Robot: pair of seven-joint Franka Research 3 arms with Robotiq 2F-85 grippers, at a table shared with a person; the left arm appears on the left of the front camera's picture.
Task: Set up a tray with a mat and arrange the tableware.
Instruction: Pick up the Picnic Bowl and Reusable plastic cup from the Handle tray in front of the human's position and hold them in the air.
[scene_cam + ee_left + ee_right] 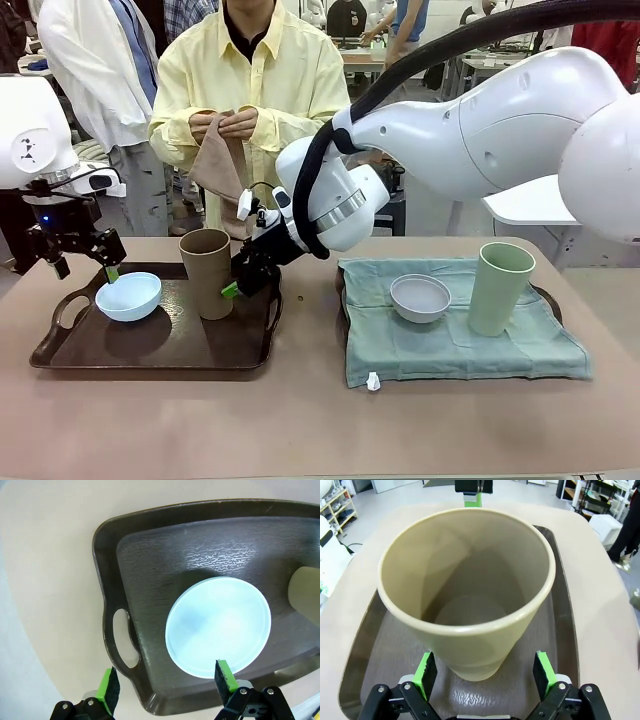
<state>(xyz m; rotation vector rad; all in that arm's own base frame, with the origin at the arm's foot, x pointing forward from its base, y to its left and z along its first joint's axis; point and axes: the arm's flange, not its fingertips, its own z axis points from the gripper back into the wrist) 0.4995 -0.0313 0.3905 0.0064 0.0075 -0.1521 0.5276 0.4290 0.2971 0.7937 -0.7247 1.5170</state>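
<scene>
Resting in the dark brown plastic tray (60,350): light blue round bowl (128,296), tall tan-brown cup (206,272) (left end effector (166,676) released above bowl, right end effector (484,665) released astride cup); green cloth mat (450,350) bears grey-white bowl (420,297), pale green cup (500,288).

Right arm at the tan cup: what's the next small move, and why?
Probably close the right gripper on the tan cup: its jaws stand open either side of the cup's base. The dark tray under it has no mat, and the person holds a brown cloth, so the cup likely gets lifted.
</scene>
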